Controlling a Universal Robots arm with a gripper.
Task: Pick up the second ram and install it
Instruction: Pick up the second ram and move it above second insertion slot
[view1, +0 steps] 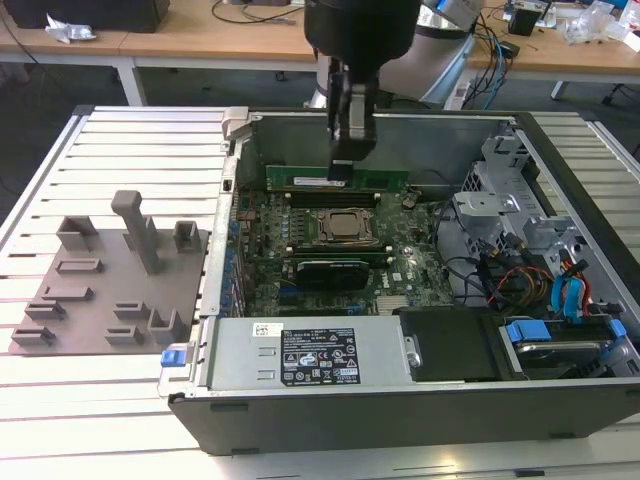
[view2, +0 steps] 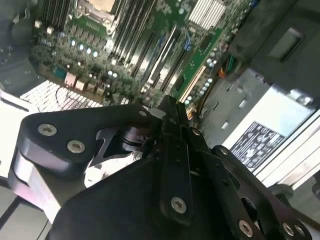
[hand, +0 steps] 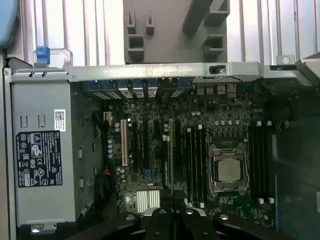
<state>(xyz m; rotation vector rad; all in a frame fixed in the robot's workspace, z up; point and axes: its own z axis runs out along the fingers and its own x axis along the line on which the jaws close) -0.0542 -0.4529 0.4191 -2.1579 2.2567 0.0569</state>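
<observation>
Your hand (view1: 342, 172) looks clamped on the second ram (view1: 385, 183), which is held up in the air above the board. So pick-up's done, I'd say; it's not seated and clicked in yet.

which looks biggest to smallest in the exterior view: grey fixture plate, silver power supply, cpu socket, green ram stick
1. grey fixture plate
2. silver power supply
3. cpu socket and green ram stick: too close to rank, the stick longer but thinner
</observation>
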